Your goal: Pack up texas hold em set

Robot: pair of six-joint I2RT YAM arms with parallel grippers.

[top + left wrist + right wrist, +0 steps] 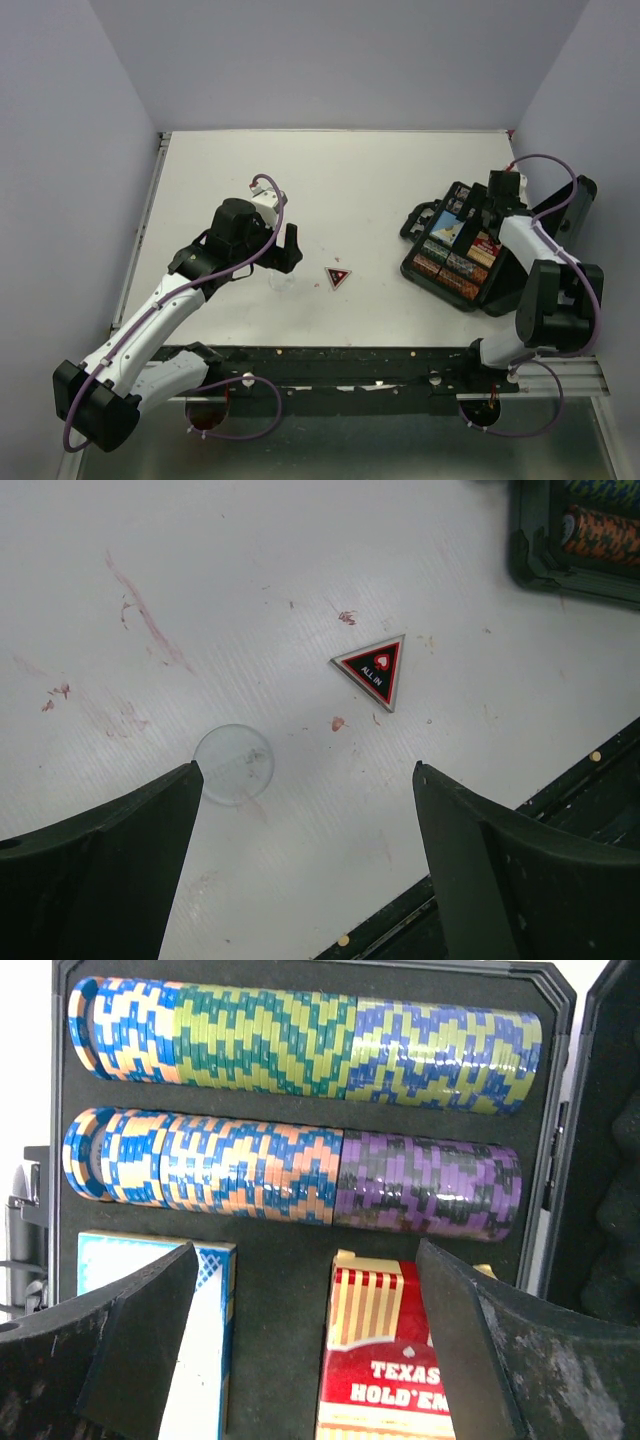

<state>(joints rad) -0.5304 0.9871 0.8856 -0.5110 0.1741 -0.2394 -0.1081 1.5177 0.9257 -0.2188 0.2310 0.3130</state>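
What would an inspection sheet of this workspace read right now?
Surface: white table with red smudges near the loose pieces.
Job's things: black case open at the table's right, holding chip rows, blue card box and red card box; triangular marker and clear marker lie loose on the table.
Clutter: nothing seen.
Grippers: left gripper open, empty, near the clear marker; right gripper open, empty, over the card boxes.
Cables: purple cables loop along both arms, away from the pieces.
Surroundings: plain pale walls on three sides.
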